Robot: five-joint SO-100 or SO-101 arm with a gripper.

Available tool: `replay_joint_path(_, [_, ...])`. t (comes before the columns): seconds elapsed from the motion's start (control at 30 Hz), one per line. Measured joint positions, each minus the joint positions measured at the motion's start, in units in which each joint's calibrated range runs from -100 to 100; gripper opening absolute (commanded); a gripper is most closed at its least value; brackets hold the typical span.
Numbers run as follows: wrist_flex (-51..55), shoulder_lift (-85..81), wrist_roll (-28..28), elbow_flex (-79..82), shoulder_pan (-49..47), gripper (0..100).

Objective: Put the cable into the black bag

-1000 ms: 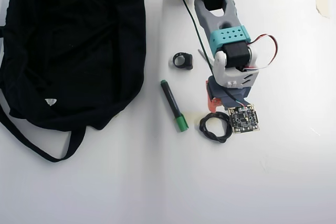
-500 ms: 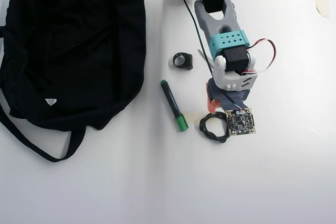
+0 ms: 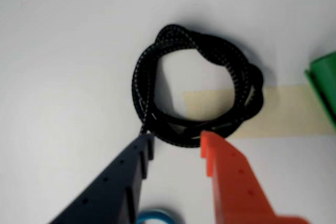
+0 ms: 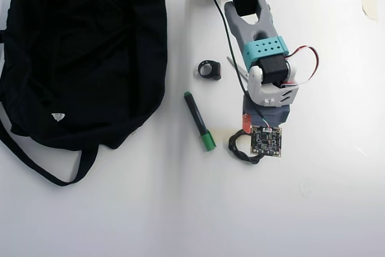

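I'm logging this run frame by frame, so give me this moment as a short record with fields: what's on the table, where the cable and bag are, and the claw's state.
cable: thin black braided cord wound in a small round coil, flat on the white table
bag: large black soft fabric bag, far left in the overhead view, apart from the cord
claw: open, dark finger and orange finger at the coil's near edge
other items: green-capped black marker, small black ring-shaped piece
task status: cord not yet grasped
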Motion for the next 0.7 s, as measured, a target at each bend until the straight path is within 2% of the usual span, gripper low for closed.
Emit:
replay_joint_path(0.33, [-0.26, 3.49, -5.52, -0.08, 0.0, 12])
replay_joint_path(0.5, [-0.34, 3.49, -6.35, -0.08, 0.0, 12])
replay_joint_path(0.7, [-0.34, 3.49, -6.45, -0.08, 0.15, 22])
